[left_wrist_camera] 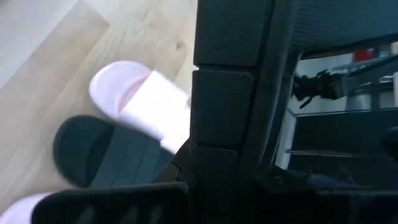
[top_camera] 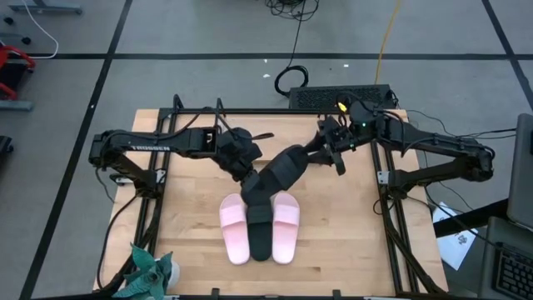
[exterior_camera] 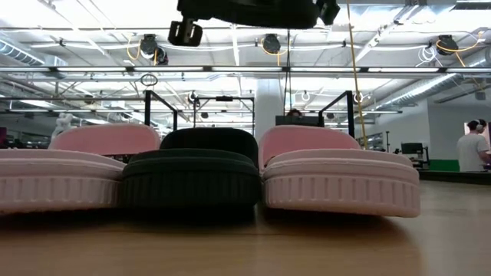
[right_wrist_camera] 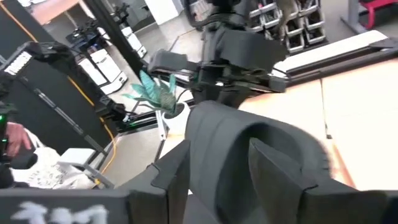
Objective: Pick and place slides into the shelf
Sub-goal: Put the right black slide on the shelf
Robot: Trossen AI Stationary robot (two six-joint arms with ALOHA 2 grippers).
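Observation:
Two pale pink slides (top_camera: 235,227) (top_camera: 286,223) lie sole-down on the table with a black slide (top_camera: 261,237) between them; the low view shows this row end-on, with the black slide (exterior_camera: 192,176) in the middle. A second black slide (top_camera: 279,171) hangs tilted in the air above their far ends, between both grippers. My left gripper (top_camera: 247,177) is at its lower, near end. My right gripper (top_camera: 315,154) is at its upper, far end. I cannot make out the shelf in any view. My left gripper holds the lower end of the airborne black slide; its ribbed sole (left_wrist_camera: 227,99) runs up close in front of the wrist camera, which hides the contact. The slide is clear of the table. My right gripper has the upper end by the strap (right_wrist_camera: 249,134), with a finger (right_wrist_camera: 169,177) on either side, coming level from the table's right.
The black frame (top_camera: 387,208) runs along the table's left, right and far sides. A green plant (top_camera: 150,271) stands at the near left corner. A black box (top_camera: 337,96) sits at the far edge. A person (exterior_camera: 472,149) stands far off in the room.

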